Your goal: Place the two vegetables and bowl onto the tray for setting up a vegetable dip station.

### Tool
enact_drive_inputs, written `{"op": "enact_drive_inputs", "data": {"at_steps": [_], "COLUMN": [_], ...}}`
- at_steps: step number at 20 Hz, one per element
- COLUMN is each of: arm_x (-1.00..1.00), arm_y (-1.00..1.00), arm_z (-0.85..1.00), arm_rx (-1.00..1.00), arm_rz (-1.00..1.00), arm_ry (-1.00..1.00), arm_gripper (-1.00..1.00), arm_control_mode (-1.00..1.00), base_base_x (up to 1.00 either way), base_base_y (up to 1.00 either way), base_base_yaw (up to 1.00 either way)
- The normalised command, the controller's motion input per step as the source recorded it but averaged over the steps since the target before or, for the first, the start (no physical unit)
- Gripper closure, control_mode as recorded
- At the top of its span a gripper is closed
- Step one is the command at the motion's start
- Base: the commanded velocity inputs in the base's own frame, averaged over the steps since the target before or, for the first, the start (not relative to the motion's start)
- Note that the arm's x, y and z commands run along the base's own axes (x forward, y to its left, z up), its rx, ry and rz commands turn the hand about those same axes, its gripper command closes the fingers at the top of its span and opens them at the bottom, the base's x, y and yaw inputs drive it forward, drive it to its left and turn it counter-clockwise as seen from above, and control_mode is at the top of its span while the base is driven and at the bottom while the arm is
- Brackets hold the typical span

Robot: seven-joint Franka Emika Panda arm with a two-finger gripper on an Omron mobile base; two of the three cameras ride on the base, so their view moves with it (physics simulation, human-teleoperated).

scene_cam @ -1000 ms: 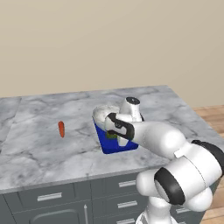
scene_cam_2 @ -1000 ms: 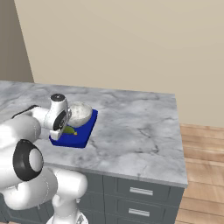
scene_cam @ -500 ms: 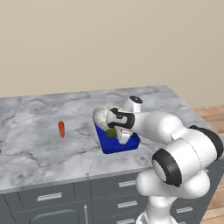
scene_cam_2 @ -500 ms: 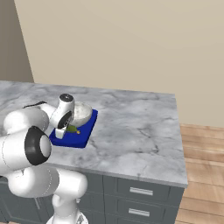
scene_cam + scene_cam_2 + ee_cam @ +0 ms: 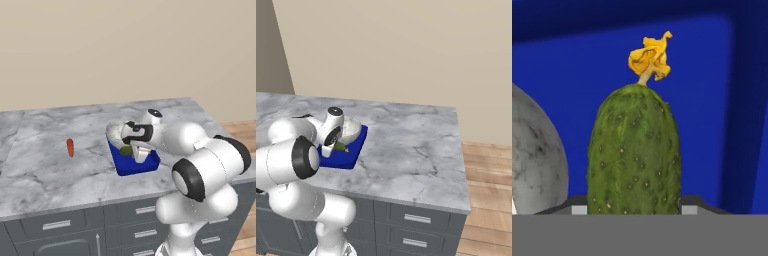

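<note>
Hand view showed the cucumber (image 5: 634,152) very close, standing between the two finger tips, which appeared as small grey pieces at both sides of its lower end. The gripper (image 5: 634,207) was pinching the cucumber, with the jaws about half closed on its body. The skin of the cucumber was dark green with small bumps, and a dry yellow flower sat on its far end. Behind it was the blue floor of the tray (image 5: 712,100), and the darker rim ran along the top and the right side. On the left, the round grey speckled wall of the bowl (image 5: 534,160) was just beside the cucumber.

Left base view showed the tray (image 5: 127,165) on the grey marble counter (image 5: 45,165), near the front edge. The bowl (image 5: 114,133) sat on the far end of the tray. The gripper (image 5: 136,150) was low over the tray, and the cucumber (image 5: 125,150) was seen as a green spot beside the bowl. The carrot (image 5: 70,147) lay on the counter to the left, well apart from the tray.

Right base view showed the bowl (image 5: 351,131) on the far end of the tray (image 5: 348,157), and the cucumber (image 5: 340,146) near to it
</note>
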Motion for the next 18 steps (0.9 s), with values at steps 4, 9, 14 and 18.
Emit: {"op": "enact_drive_inputs", "data": {"at_steps": [4,9,14,18], "arm_x": [0.15,0.15,0.05,0.09], "arm_y": [0.00,0.00,0.00,0.00], "arm_z": [-0.07,-0.06,-0.08,-0.09], "arm_rx": [0.00,0.00,0.00,0.00], "arm_rz": [0.00,0.00,0.00,0.00], "arm_ry": [0.00,0.00,0.00,0.00], "arm_gripper": [1.00,1.00,1.00,1.00], "arm_control_mode": [-1.00,-1.00,-1.00,-1.00], "base_base_x": [0.00,0.00,0.00,0.00], "base_base_y": [0.00,0.00,0.00,0.00], "base_base_yaw": [0.00,0.00,0.00,0.00]}}
